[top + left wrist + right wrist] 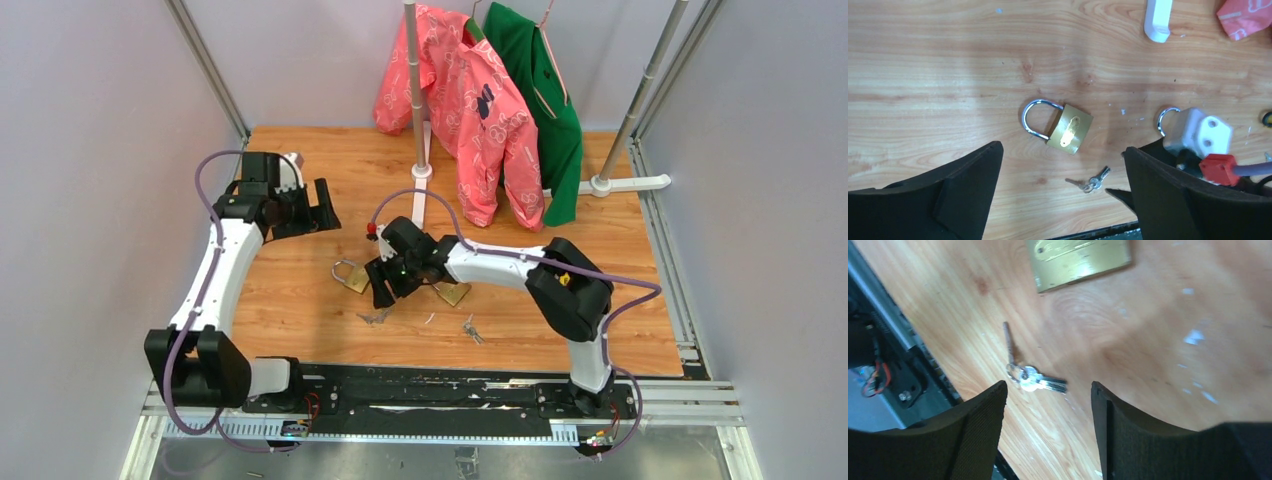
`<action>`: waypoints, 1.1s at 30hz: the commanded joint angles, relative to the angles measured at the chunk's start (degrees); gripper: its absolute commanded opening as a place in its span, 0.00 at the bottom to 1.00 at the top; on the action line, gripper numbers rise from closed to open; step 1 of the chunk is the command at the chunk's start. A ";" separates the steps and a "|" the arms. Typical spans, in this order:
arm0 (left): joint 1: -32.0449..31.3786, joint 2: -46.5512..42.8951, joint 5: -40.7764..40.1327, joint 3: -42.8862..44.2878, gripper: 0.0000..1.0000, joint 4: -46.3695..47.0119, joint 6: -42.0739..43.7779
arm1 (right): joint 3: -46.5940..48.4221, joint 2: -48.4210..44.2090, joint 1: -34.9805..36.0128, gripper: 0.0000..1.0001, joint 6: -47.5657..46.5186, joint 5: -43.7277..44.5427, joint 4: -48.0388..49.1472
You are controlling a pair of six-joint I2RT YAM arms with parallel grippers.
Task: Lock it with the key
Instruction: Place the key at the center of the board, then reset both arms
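Wooden counter is filling the cell, walls closing it in L and R and a black rail running along the near edge. Pink shirt and green shirt are hanging at the far edge. L arm is hovering far-left, L jaws gaping, empty. R arm is reaching to centre, R jaws spread, empty, over the keys. Padlock is lying flat just left of them, bare wood around it. 2nd padlock is lying under the R arm.
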 commanded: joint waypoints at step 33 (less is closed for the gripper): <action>-4.08 -14.99 -8.20 14.59 1.00 -1.81 0.32 | 13.57 -47.82 -15.22 1.00 -4.47 72.98 -40.58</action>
